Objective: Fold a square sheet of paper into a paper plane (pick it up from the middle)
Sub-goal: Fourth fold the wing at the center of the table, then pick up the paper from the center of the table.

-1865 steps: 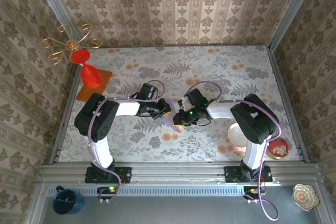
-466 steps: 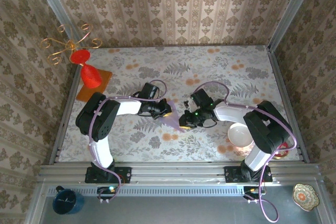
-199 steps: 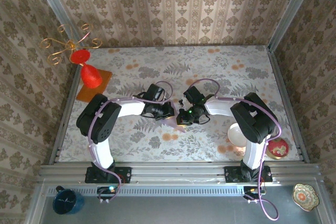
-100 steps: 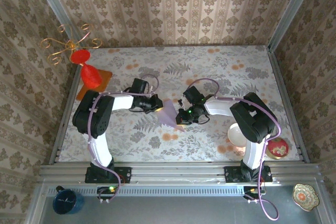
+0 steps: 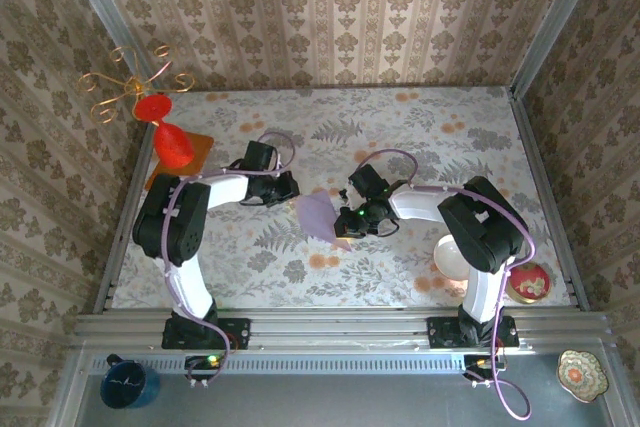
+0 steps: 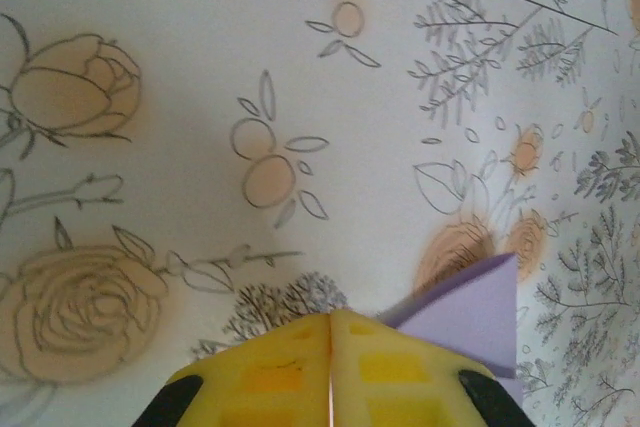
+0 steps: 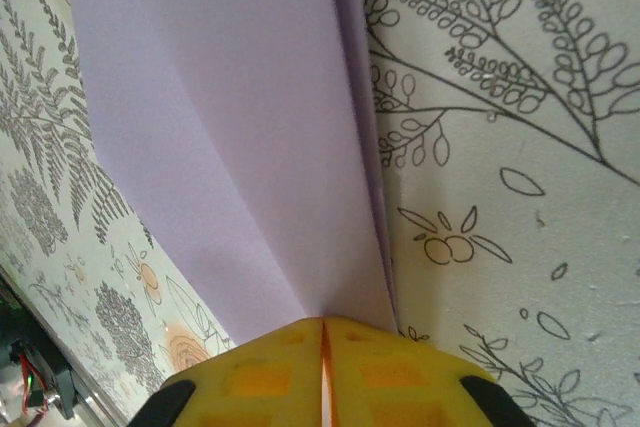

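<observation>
Right gripper [image 7: 323, 325] pressing down on paper plane [image 7: 230, 117] at folded edge; left gripper [image 6: 330, 319] closed, empty, sitting just left of plane; open table [image 5: 430, 137] lying beyond plane.

That lilac paper [image 5: 316, 214] is only partway folded so far: a flat, pointy wedge with one long crease. The creased end runs right into the closed tips of the right pincer [image 7: 322, 327], and one loose corner sits just beside the left pincer [image 6: 330, 322].
</observation>
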Controlling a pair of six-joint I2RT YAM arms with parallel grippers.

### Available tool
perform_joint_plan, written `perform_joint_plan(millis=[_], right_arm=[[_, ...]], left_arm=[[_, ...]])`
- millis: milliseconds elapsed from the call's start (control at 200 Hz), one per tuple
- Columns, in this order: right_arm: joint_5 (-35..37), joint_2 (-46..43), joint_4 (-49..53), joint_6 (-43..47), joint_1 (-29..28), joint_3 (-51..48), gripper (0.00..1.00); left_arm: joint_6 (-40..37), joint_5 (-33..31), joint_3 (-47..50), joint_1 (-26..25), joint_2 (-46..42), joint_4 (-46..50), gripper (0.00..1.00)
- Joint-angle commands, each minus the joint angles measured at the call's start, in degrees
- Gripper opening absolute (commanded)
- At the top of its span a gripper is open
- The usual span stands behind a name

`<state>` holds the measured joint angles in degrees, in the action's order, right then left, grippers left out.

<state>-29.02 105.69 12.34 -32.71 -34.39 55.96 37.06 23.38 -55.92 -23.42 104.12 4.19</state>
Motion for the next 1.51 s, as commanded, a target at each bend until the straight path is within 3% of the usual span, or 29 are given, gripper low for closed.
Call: perform_joint_plan(millis=[0, 90, 230, 505, 765, 1140, 1501], right_arm=[[1.3, -3.5, -1.4, -3.9, 0.1, -1.4, 0.18], [1.1, -8.4, -6.2, -6.5, 0.6, -1.9, 0.29], [6.4, -12.8, -8.6, -6.6, 2.5, -4.6, 0.41], [1.4, -6.9, -10.3, -1.9, 5.2, -3.8, 0.42], [-5.9, -1.7, -11.8, 2.7, 5.2, -0.3, 0.35], [-9.0, 0.9, -12.3, 4.1, 5.2, 0.4, 0.34], [-11.3, 3.9, -12.4, 4.0, 5.0, 1.7, 0.21]], left_arm=[[-0.4, -5.6, -1.3, -2.2, -5.3, 2.7, 0.14], [0.9, -9.4, -0.1, -5.0, -8.8, 3.3, 0.22], [4.1, -12.9, 3.4, -7.3, -13.8, 2.6, 0.35], [15.0, -8.9, 11.4, -11.0, -19.0, -4.9, 0.52], [20.1, -8.6, 14.7, -13.6, -18.2, -8.6, 0.55], [22.1, -7.7, 15.8, -14.7, -15.9, -10.3, 0.55], [23.7, -8.2, 18.6, -16.0, -14.7, -11.6, 0.53]])
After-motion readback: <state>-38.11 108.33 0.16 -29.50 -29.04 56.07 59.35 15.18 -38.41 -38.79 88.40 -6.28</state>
